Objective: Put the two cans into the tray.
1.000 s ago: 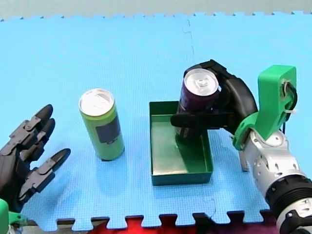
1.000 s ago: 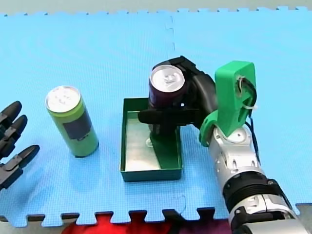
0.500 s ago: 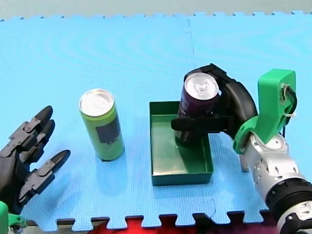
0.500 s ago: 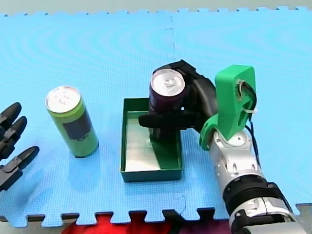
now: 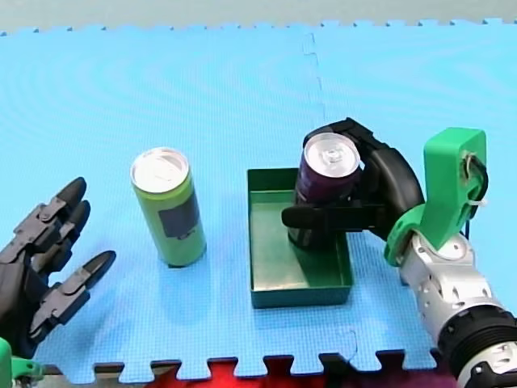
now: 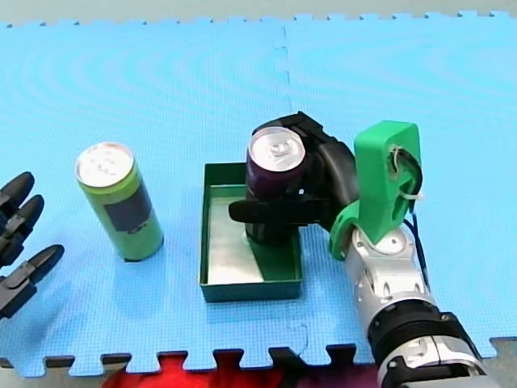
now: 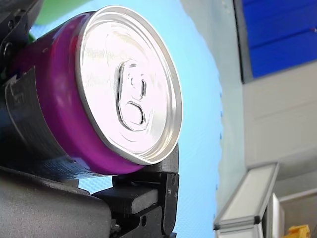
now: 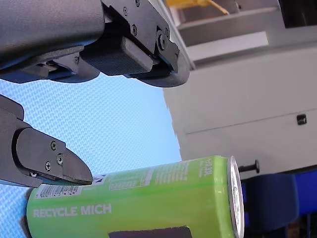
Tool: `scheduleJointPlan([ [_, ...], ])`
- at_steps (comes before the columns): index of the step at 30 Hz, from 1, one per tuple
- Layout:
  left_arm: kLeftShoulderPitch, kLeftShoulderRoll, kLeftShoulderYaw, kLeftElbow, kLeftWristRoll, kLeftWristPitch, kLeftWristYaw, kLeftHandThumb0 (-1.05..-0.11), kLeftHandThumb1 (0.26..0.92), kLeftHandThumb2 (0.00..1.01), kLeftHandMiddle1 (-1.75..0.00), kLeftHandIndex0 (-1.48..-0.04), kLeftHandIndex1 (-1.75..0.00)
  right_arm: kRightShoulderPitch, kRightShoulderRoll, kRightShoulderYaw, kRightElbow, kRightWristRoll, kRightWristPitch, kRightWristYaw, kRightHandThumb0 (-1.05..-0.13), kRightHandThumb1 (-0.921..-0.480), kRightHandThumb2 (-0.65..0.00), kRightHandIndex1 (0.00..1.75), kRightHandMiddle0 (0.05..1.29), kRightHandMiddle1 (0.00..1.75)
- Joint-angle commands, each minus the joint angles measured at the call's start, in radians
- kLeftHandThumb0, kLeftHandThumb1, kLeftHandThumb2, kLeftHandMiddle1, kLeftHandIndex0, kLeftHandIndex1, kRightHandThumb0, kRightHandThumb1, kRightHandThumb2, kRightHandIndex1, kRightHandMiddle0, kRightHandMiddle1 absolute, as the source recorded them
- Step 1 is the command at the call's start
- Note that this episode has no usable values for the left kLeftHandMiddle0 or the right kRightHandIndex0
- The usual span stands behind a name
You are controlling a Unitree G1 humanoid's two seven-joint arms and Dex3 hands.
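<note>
First head view is showing the right hand (image 5: 378, 187) clasping the purple can (image 5: 321, 194) upright over the tray (image 5: 300, 296), while the open left hand (image 5: 44, 259) is hovering near the green can (image 5: 171, 212) standing left of it, likely slick and rigid, best gripped mid-body.

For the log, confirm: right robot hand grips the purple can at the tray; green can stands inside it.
No. First head view: green can stands on the mat, left of the tray. Right robot hand does grip the purple can; left robot hand, open, at near-left.

Lab-like test room: blue foam mat (image 5: 161, 81) worktop, grey cabinet (image 8: 237, 104), aluminium frame (image 7: 246, 197).
</note>
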Motion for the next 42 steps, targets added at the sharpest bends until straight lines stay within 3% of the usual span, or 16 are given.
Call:
scheduleJointPlan([
  [1, 0.001, 0.003, 0.002, -0.002, -0.004, 0.005, 0.001, -1.048, 0.921, 0.04, 0.0, -0.5, 0.0, -0.009, -0.004, -0.003, -0.001, 0.005, -0.011, 0.003, -0.205, -0.822, -0.007, 1.75, 0.5, 1.75],
  [23, 0.008, 0.004, 0.006, -0.007, -0.015, 0.01, -0.015, -1.048, 0.921, 0.03, 0.0, -0.5, 0.0, -0.005, -0.008, 0.002, -0.009, -0.006, -0.014, -0.008, -0.208, -0.824, -0.006, 1.75, 0.5, 1.75],
  [28, 0.005, 0.004, 0.009, -0.002, -0.022, 0.006, -0.026, -1.048, 0.921, 0.03, 0.0, -0.5, 0.0, -0.006, -0.013, 0.023, -0.004, -0.041, -0.034, -0.04, -0.214, -0.824, -0.005, 1.75, 0.5, 1.75],
  [30, 0.004, 0.004, 0.01, 0.001, -0.026, 0.004, -0.032, -1.048, 0.921, 0.03, 0.0, -0.5, 0.0, -0.009, -0.02, 0.042, -0.003, -0.067, -0.04, -0.052, -0.353, -0.781, -0.008, 1.75, 0.44, 1.68],
  [31, 0.003, 0.004, 0.011, 0.002, -0.028, 0.003, -0.035, -1.048, 0.921, 0.03, 0.0, -0.5, 0.0, -0.011, -0.026, 0.057, -0.003, -0.086, -0.04, -0.058, -0.444, -0.755, -0.006, 1.73, 0.47, 1.46],
  [32, 0.002, 0.005, 0.011, 0.003, -0.029, 0.002, -0.037, -1.048, 0.921, 0.03, 0.0, -0.5, 0.0, -0.013, -0.033, 0.073, -0.004, -0.105, -0.036, -0.058, -0.543, -0.734, -0.004, 1.4, 0.46, 0.99],
  [33, 0.001, 0.005, 0.012, 0.004, -0.03, 0.001, -0.038, -1.048, 0.921, 0.03, 0.0, -0.5, 0.0, -0.015, -0.037, 0.083, -0.005, -0.116, -0.032, -0.055, -0.63, -0.725, -0.002, 0.9, 0.45, 0.45],
  [34, 0.001, 0.005, 0.013, 0.006, -0.031, 0.0, -0.04, -1.048, 0.921, 0.03, 0.0, -0.5, 0.0, -0.015, -0.041, 0.089, -0.007, -0.121, -0.031, -0.046, -0.66, -0.722, -0.001, 0.65, 0.45, 0.24],
  [35, -0.001, 0.005, 0.013, 0.008, -0.031, 0.0, -0.041, -1.048, 0.921, 0.03, 0.0, -0.51, 0.0, -0.014, -0.045, 0.092, -0.008, -0.121, -0.032, -0.031, -0.681, -0.718, 0.0, 0.36, 0.36, 0.1],
  [38, -0.003, 0.006, 0.015, 0.014, -0.031, -0.003, -0.043, -1.048, 0.921, 0.03, 0.0, -0.51, 0.0, -0.012, -0.053, 0.094, -0.008, -0.114, -0.038, 0.003, -0.711, -0.715, -0.001, 0.08, 0.18, 0.01],
  [42, -0.009, 0.007, 0.017, 0.023, -0.031, -0.006, -0.044, -1.048, 0.921, 0.04, 0.0, -0.51, 0.0, -0.011, -0.056, 0.1, -0.005, -0.124, -0.062, -0.009, -0.826, -0.758, -0.013, 0.02, 0.13, 0.0],
])
